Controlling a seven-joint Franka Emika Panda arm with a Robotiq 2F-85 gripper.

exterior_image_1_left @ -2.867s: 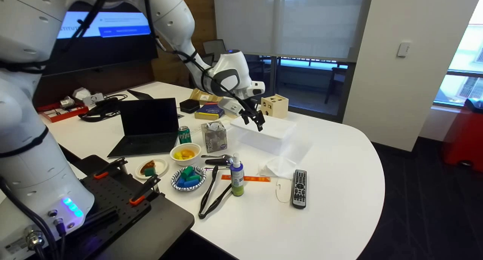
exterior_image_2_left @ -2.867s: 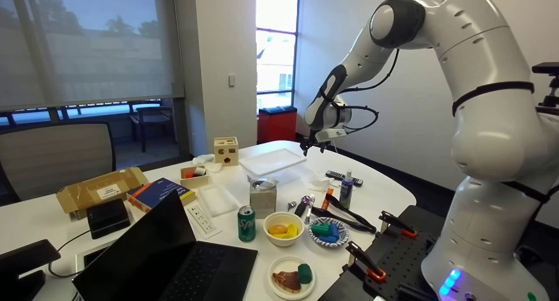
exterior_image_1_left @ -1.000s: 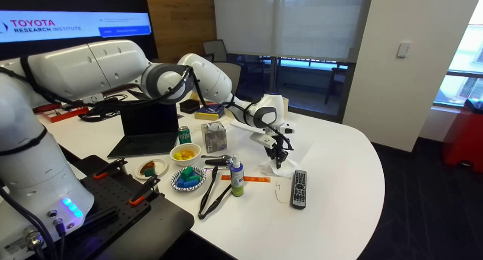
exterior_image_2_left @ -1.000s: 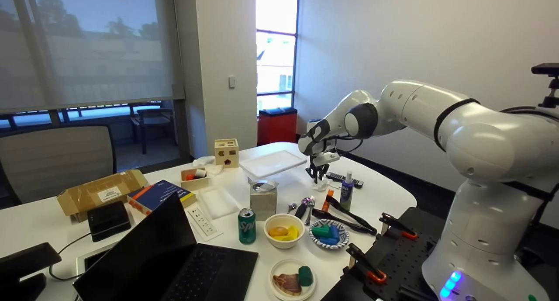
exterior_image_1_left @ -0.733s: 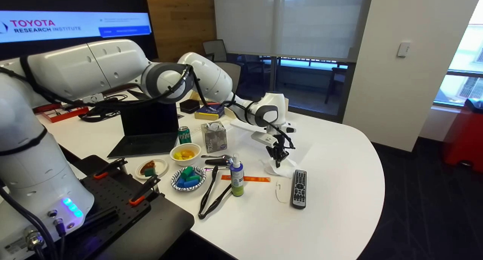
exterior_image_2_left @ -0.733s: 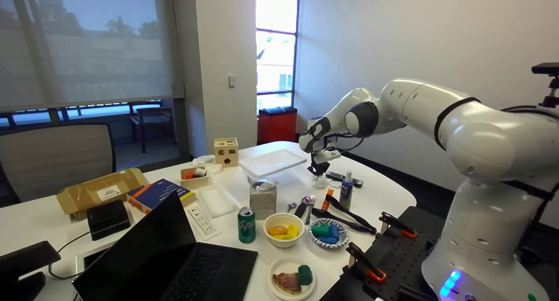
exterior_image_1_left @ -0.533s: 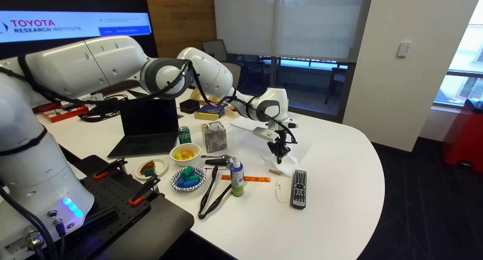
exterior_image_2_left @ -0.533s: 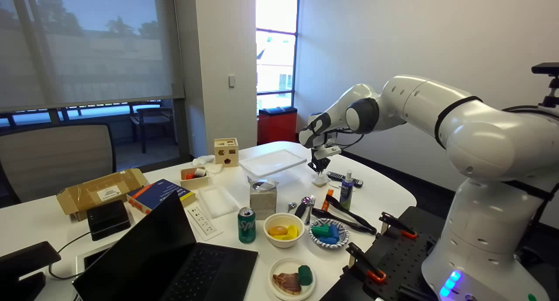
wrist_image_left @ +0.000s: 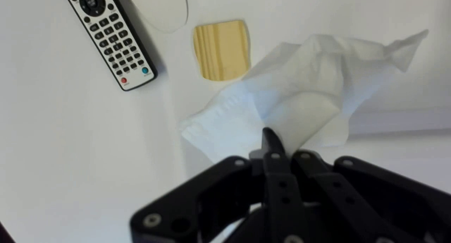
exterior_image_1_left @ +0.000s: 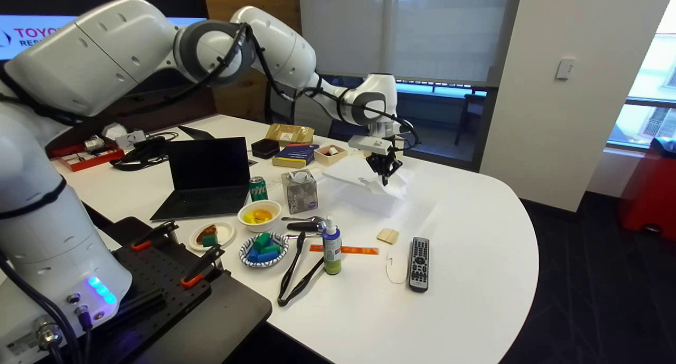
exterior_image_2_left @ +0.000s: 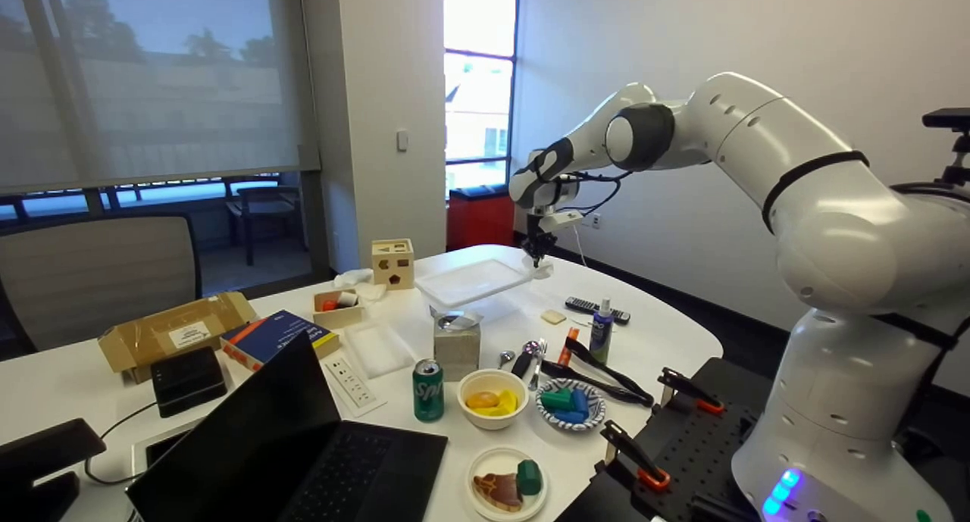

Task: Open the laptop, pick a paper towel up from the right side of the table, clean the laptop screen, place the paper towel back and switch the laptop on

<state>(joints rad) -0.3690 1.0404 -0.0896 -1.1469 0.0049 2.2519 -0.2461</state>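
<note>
My gripper (wrist_image_left: 283,147) is shut on the paper towel (wrist_image_left: 296,91), a crumpled white sheet that hangs from the fingertips. In both exterior views the gripper (exterior_image_1_left: 385,180) and the paper towel (exterior_image_1_left: 395,188) are up off the table (exterior_image_1_left: 465,311), near the white lidded box. Towel folds partly cover one fingertip in the wrist view. The laptop (exterior_image_1_left: 200,203) stands open on the left side of the table, its laptop screen (exterior_image_1_left: 208,163) black and tilted up. An exterior view shows that laptop screen (exterior_image_2_left: 250,431) close up, beside the dark keyboard (exterior_image_2_left: 345,469).
A beige toy slice (wrist_image_left: 222,50) lies near the remote (wrist_image_left: 112,42). The white box (exterior_image_1_left: 343,178), tissue box (exterior_image_1_left: 300,191), green can (exterior_image_1_left: 258,188), bowl of yellow pieces (exterior_image_1_left: 259,216) and spray bottle (exterior_image_1_left: 331,250) stand around the middle. Black tongs (exterior_image_1_left: 296,285) lie in front.
The gripper was low over the paper towel on the table. Its jaws have shut on the sheet and lifted it up and back, uncovering the beige toy slice.
</note>
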